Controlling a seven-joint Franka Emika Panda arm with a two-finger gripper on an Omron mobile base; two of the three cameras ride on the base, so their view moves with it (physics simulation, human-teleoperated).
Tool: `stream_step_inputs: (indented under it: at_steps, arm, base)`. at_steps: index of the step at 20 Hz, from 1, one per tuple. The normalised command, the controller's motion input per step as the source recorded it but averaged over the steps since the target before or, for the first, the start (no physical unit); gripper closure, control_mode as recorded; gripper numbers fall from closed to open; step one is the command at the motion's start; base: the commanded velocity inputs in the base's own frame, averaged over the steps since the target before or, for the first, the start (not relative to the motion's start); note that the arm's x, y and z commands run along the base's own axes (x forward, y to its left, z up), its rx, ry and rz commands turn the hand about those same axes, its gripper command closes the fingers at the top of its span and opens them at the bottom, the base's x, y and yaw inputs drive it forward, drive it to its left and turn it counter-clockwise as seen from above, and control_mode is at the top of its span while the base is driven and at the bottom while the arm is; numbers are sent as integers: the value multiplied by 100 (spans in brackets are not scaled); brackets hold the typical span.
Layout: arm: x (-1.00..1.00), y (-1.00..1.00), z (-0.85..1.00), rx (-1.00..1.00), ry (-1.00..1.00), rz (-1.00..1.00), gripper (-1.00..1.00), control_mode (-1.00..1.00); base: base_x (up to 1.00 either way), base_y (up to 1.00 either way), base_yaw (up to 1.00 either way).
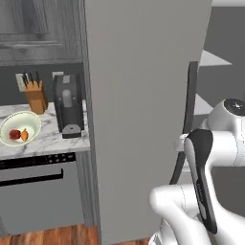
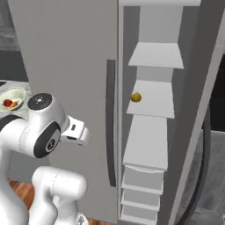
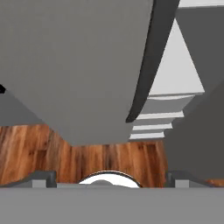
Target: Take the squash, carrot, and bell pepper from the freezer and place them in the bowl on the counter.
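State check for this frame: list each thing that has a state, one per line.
Tall grey freezer: open, white shelves exposed.
Small yellow-green squash: on a freezer shelf.
Pale cream-green bowl: holds the glossy red bell pepper and orange carrot.
Gripper: open, empty.

A big grey freezer (image 1: 143,110) with a long dark handle (image 1: 186,124) stands next to the white counter (image 1: 52,136), where a pale bowl (image 1: 19,128) holds the red bell pepper (image 1: 15,134) and orange carrot (image 1: 24,136), near a wooden knife block (image 1: 36,95).
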Motion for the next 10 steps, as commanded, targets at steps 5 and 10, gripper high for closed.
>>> stream_step_inputs:
  at_steps: [5, 10]
  arm:
    - [0, 0, 0, 0, 0, 0, -100, 100]
    - [0, 0, 0, 0, 0, 0, -100, 100]
  base:
    - [31, -75, 0]
    - [40, -51, 0]
